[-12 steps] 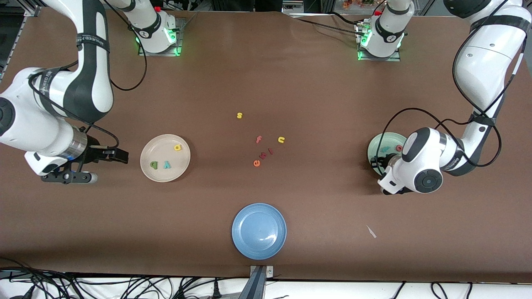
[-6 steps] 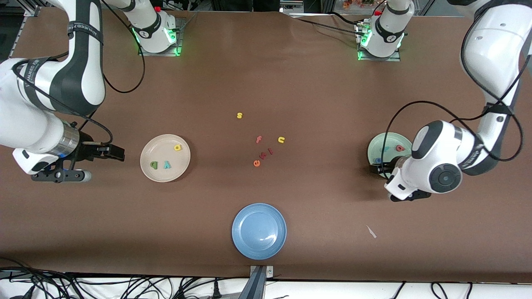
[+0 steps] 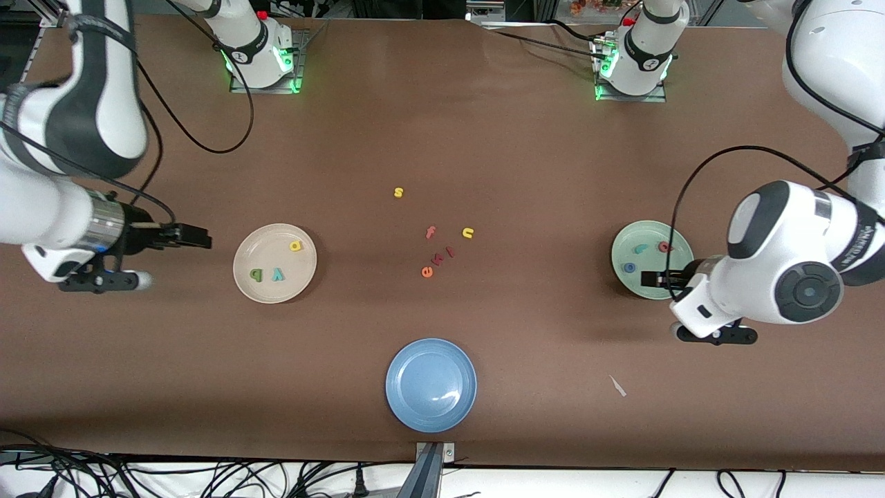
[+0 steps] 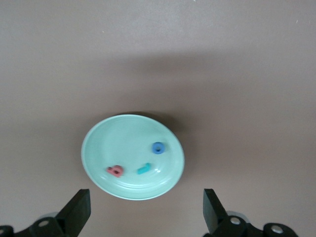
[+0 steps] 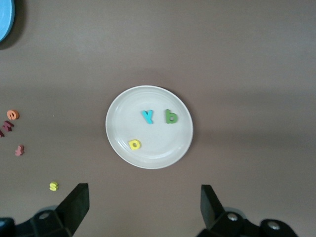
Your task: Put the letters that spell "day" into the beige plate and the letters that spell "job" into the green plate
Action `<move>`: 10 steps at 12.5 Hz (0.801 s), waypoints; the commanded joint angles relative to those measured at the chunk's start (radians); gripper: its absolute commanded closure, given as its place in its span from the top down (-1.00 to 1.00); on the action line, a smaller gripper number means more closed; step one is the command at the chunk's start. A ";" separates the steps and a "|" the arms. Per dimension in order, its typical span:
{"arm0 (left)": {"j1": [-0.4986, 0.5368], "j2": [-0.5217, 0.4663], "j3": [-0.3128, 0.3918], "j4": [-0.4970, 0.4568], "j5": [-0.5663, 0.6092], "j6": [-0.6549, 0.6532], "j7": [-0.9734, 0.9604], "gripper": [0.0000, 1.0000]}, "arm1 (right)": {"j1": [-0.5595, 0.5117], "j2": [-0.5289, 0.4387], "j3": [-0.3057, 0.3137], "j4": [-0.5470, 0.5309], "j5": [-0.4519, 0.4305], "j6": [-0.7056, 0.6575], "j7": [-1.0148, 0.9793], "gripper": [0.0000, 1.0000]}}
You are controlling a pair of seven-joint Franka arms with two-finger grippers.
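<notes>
d, y, a (image 3: 276, 265) sit in beige plate (image 3: 243, 285); j, o, b (image 3: 646, 255) in green plate (image 3: 673, 232). Left gripper (image 3: 657, 279) over its rim, right gripper (image 3: 196, 238) beside beige plate, jaws wide, empty. Looks done; just retract.

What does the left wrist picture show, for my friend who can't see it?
A round pale mint-green plate sits on the brown table, holding three tiny foam letters: a blue ring "o", a teal hooked "j" and a pinkish-red "b". The left claw hangs open above the table beside the plate, holding nothing.
</notes>
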 commanded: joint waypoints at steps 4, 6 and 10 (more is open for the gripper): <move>0.002 -0.022 0.020 0.116 0.011 -0.083 0.228 0.99 | -0.289 -0.186 0.361 -0.106 -0.243 0.029 0.070 0.99; -0.057 -0.023 0.100 0.178 -0.038 -0.085 0.246 0.99 | -0.304 -0.239 0.372 -0.111 -0.243 0.002 0.100 0.99; -0.246 -0.126 0.498 0.189 -0.375 -0.053 0.248 0.99 | -0.306 -0.306 0.366 -0.097 -0.245 -0.085 0.129 0.99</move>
